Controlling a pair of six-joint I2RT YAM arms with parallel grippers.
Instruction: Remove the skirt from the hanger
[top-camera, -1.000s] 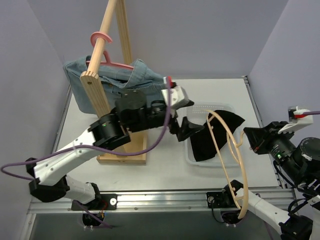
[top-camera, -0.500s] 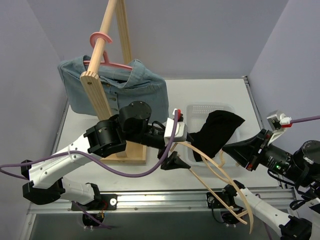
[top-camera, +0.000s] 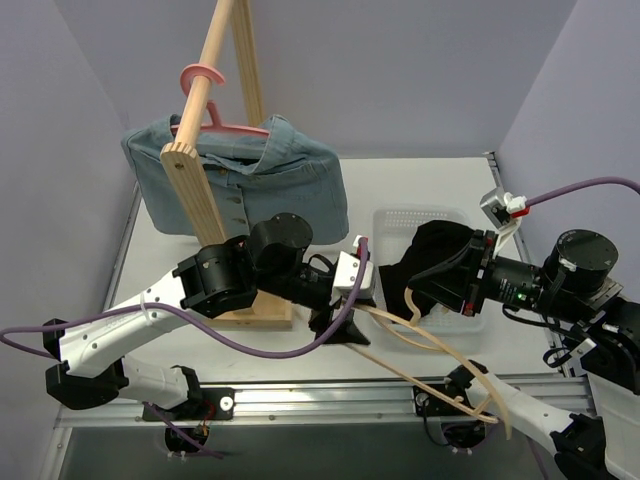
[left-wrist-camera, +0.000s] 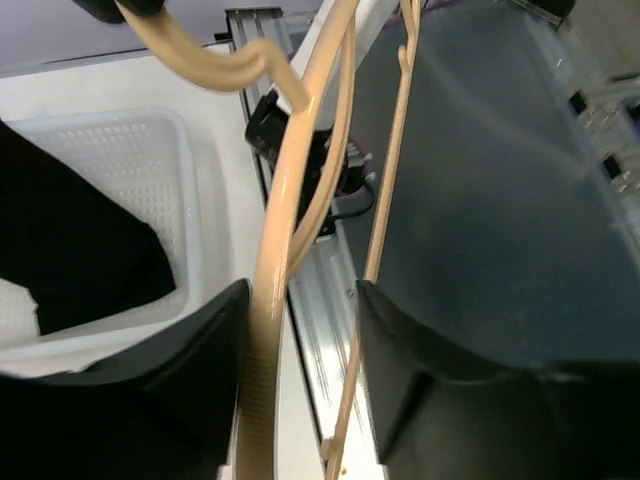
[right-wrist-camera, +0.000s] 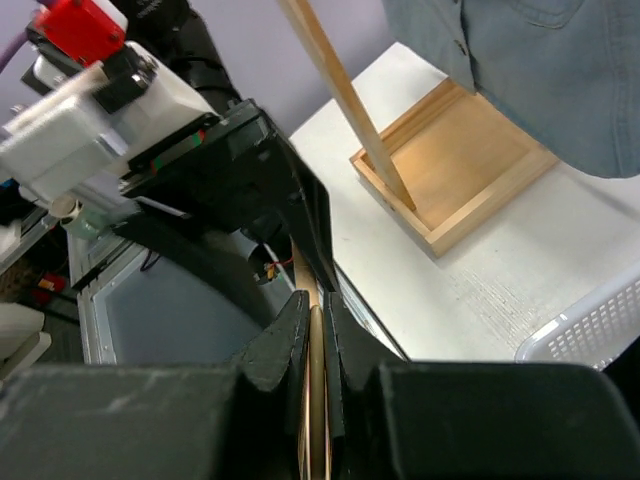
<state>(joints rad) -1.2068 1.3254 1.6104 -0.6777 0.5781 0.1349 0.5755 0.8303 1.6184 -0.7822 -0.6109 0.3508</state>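
Observation:
The black skirt (top-camera: 440, 255) lies crumpled in the white basket (top-camera: 420, 211), off the hanger; the left wrist view shows it too (left-wrist-camera: 70, 250). The beige hanger (top-camera: 420, 345) hangs bare in the air in front of the basket, between both arms. My right gripper (top-camera: 425, 290) is shut on its hook, pinched tight between the fingers (right-wrist-camera: 316, 400). My left gripper (top-camera: 345, 322) has half closed around the hanger's lower part: the thick arm (left-wrist-camera: 275, 220) rests against one finger and the thin bar against the other.
A denim shirt (top-camera: 290, 185) hangs on a pink hanger (top-camera: 215, 125) over the wooden rack (top-camera: 195, 190), whose box base (right-wrist-camera: 470, 170) stands left of the basket. The table's metal front rail (left-wrist-camera: 330, 300) runs just under the hanger.
The right arm swung left and brought the hanger across in front of the basket. The left gripper's jaws went from wide open to half closed around the hanger.

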